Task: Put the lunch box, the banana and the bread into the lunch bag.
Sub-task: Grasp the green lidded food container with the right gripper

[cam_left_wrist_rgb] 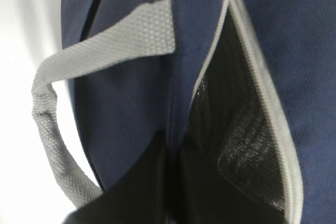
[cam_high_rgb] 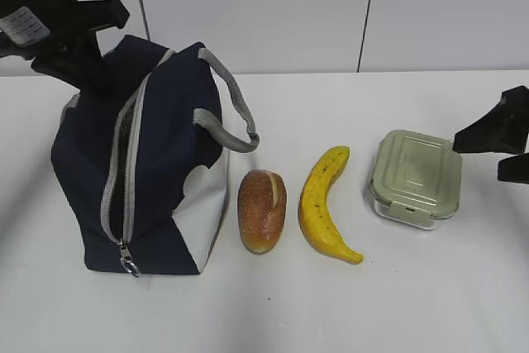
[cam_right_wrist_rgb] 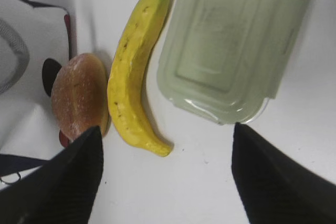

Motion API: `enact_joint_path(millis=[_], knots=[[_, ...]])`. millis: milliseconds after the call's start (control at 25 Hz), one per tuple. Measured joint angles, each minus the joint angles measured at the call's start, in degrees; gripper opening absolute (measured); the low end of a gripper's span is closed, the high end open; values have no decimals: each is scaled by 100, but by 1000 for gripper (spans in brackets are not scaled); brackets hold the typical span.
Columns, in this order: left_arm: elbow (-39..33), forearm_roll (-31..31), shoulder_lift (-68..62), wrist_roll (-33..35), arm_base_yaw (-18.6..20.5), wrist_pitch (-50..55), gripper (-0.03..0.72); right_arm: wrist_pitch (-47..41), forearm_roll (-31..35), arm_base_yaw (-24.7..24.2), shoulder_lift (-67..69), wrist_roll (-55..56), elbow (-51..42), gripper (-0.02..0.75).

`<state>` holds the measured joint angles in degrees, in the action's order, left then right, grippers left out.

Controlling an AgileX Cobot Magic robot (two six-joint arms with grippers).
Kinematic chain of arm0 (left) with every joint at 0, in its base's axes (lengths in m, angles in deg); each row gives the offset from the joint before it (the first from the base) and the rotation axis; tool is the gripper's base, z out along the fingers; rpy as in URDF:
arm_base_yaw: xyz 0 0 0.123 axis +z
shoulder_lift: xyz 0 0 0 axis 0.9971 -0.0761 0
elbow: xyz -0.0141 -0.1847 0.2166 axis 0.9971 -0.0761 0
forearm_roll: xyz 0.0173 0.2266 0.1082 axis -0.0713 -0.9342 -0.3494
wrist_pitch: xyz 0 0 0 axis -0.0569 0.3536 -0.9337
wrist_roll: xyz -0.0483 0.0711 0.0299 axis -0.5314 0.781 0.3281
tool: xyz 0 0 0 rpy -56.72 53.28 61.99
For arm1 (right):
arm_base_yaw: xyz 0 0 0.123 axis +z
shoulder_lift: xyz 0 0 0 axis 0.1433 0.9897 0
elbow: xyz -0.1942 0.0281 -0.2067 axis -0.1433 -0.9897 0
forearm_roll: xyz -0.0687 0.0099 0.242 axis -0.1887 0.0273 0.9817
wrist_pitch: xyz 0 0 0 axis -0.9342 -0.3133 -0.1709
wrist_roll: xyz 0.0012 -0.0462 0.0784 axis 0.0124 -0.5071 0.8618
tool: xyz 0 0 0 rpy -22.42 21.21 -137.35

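The navy lunch bag (cam_high_rgb: 169, 134) stands at the left with its zipper open and a dark gap along the top. My left gripper (cam_high_rgb: 78, 68) is at the bag's upper back edge. In the left wrist view it (cam_left_wrist_rgb: 173, 148) is shut on the bag's (cam_left_wrist_rgb: 121, 108) navy opening edge, beside the black lining. The bread (cam_high_rgb: 262, 209), the banana (cam_high_rgb: 325, 204) and the green-lidded lunch box (cam_high_rgb: 416, 175) lie in a row to the right of the bag. My right gripper (cam_high_rgb: 506, 145) is open and empty beside the lunch box. In the right wrist view it (cam_right_wrist_rgb: 167, 128) hovers over the bread (cam_right_wrist_rgb: 79, 100), banana (cam_right_wrist_rgb: 134, 77) and lunch box (cam_right_wrist_rgb: 231, 40).
The white table (cam_high_rgb: 372, 303) carries everything, with a white panelled wall behind it. The bag's grey strap handle (cam_high_rgb: 233, 113) loops toward the bread, and its zipper ring pull (cam_high_rgb: 129, 264) hangs at the front bottom. The bag's white side panel (cam_right_wrist_rgb: 26, 51) shows in the right wrist view.
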<state>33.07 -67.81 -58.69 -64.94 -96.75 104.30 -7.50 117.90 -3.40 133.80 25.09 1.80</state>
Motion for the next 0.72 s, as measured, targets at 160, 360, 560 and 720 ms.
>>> enact_joint_path(millis=[160,360,560,720], knots=[[0,0,0,5,0,4,-3,-122,174,-483,349,-240,92,563],[0,0,0,5,0,4,-3,-177,395,-555,1011,-607,101,563],[0,0,0,5,0,4,-3,-208,689,-555,1661,-1052,127,563],[0,0,0,5,0,7,-3,-208,761,-555,1811,-1216,140,563]])
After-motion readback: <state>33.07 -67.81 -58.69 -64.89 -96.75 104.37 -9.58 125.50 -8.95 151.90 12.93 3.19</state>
